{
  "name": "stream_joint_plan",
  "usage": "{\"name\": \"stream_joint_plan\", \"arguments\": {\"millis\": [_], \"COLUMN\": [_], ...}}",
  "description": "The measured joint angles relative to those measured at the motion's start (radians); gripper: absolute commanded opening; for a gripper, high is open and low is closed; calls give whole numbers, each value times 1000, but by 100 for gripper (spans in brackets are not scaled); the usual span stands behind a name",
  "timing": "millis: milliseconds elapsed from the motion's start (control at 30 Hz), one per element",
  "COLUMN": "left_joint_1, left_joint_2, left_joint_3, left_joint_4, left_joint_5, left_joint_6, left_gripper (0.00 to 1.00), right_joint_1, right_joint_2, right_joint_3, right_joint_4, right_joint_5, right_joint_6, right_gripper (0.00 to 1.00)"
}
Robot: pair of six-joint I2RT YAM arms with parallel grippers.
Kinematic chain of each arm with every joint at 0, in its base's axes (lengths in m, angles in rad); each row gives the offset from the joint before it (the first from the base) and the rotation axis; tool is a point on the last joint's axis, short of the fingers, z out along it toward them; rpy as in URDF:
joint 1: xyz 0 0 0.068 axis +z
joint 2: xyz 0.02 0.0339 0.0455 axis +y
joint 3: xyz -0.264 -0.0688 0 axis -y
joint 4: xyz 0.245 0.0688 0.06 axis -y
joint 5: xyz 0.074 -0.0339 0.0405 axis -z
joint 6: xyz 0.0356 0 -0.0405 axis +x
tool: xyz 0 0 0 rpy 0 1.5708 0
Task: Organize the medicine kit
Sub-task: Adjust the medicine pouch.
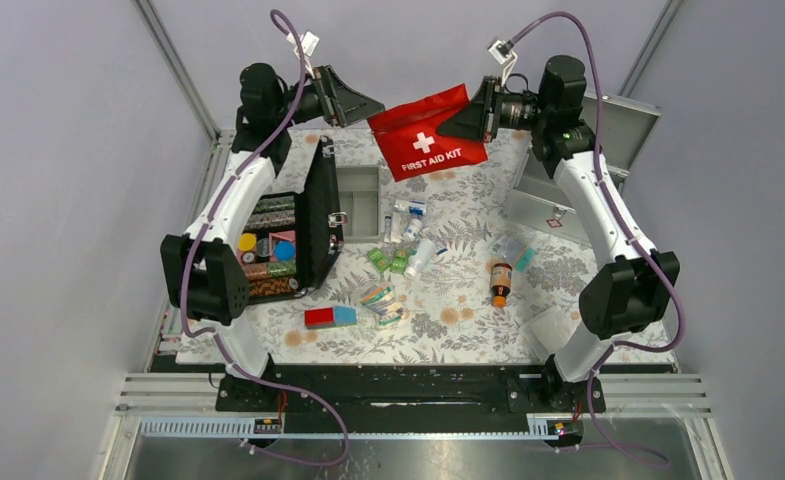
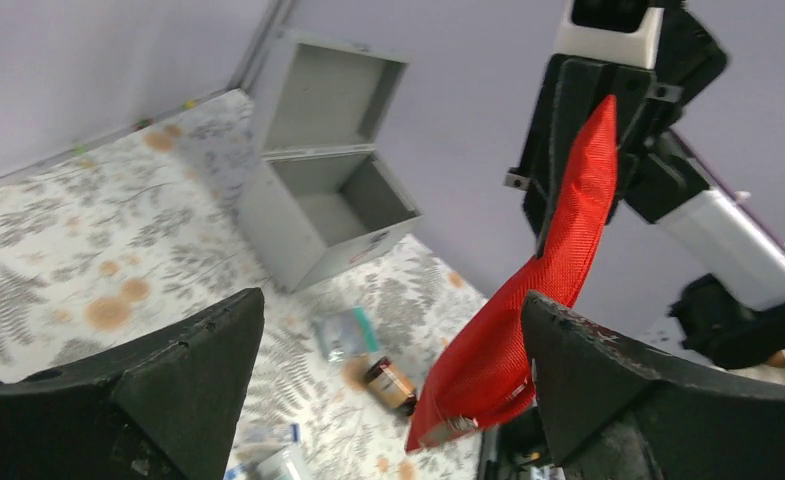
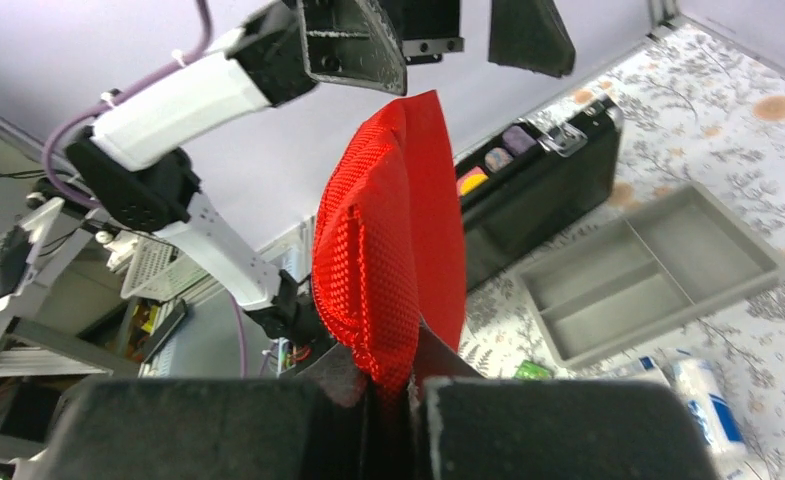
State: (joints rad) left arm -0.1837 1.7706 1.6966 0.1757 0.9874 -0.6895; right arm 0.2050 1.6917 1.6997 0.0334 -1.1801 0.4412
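A red first aid kit pouch (image 1: 426, 132) hangs in the air above the back of the table. My right gripper (image 1: 465, 115) is shut on its right edge; the right wrist view shows the red mesh fabric (image 3: 383, 250) pinched between the fingers. My left gripper (image 1: 360, 105) is open next to the pouch's left corner, holding nothing. In the left wrist view the pouch (image 2: 528, 300) hangs by the right finger (image 2: 658, 390), apart from it. Loose medicines lie on the floral cloth: an amber bottle (image 1: 500, 280), white tubes (image 1: 408, 225), green packets (image 1: 388, 262).
An open black case (image 1: 288, 235) with coloured items stands at the left. A grey divided tray (image 1: 358, 200) lies beside it. A grey metal box (image 1: 568, 180) stands open at the back right. A red and blue box (image 1: 330, 317) and blister packs (image 1: 380, 302) lie near the front.
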Motion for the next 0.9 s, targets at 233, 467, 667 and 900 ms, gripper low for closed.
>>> {"name": "stream_joint_plan", "arguments": {"millis": [233,467,667,900], "left_joint_1": [-9,-4,3,-5], "left_joint_2": [8,47,64,88], "left_joint_3": [-43,-65,-67,-47], "left_joint_4": [269,378,425,445], "left_joint_5": [113,142,163,193], "left_joint_6": [-270,-396,-463,-488], "left_gripper": [99,99,99,99], "right_joint_1": [-2,-19,-47,-60], "right_joint_2": [0,13,33,66], "right_joint_3": [54,121,122,168], "right_joint_4": [86,90,80,63], "right_joint_5": [-61,-54,-35,4], "right_joint_6": [124,140,139,141], "right_gripper": [0,0,0,0]}}
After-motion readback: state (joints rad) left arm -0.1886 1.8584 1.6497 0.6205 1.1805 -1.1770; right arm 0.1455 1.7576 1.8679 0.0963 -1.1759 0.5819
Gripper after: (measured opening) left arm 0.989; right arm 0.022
